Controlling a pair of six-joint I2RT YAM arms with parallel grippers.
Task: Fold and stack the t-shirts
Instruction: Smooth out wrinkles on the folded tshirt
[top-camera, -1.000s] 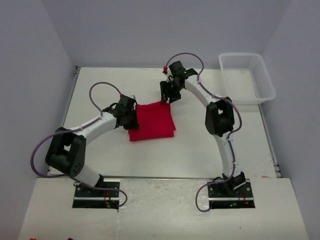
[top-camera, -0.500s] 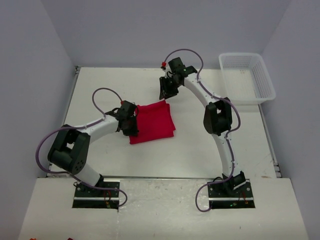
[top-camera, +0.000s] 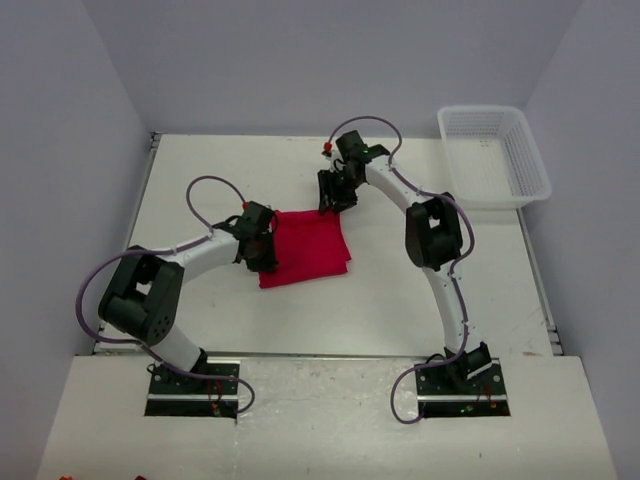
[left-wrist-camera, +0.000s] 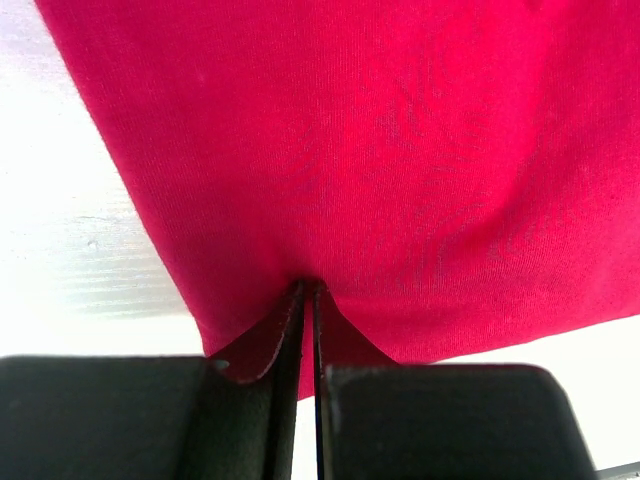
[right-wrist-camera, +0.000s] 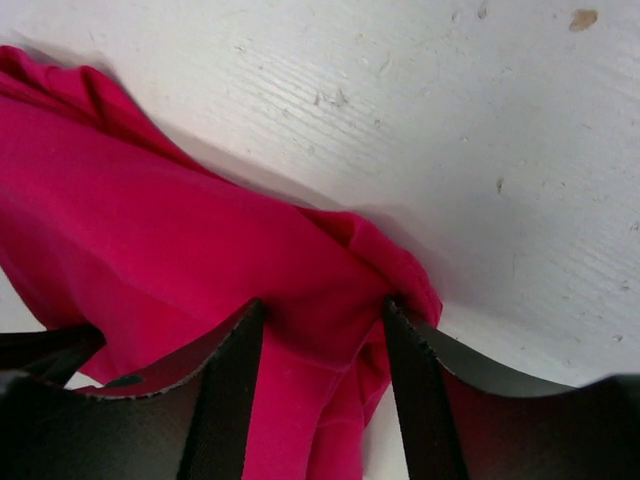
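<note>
A bright red t-shirt (top-camera: 308, 250) lies folded into a rough square in the middle of the table. My left gripper (top-camera: 266, 248) is shut on its left edge; in the left wrist view the cloth (left-wrist-camera: 380, 150) is pinched between the nearly touching jaws (left-wrist-camera: 310, 292). My right gripper (top-camera: 333, 203) is at the shirt's far right corner. In the right wrist view its fingers (right-wrist-camera: 228, 400) stand apart astride that bunched corner (right-wrist-camera: 340, 270), the gripper (right-wrist-camera: 322, 308) open.
A white mesh basket (top-camera: 530, 160) stands at the table's far right corner. Both arms reach inward over the table, the left from the near left, the right curving round from the near right. The table's edges run close to the walls.
My right gripper drew back from the shirt's far corner, then came down over it again. My left gripper slid slightly toward the near side, still holding the left edge.
</note>
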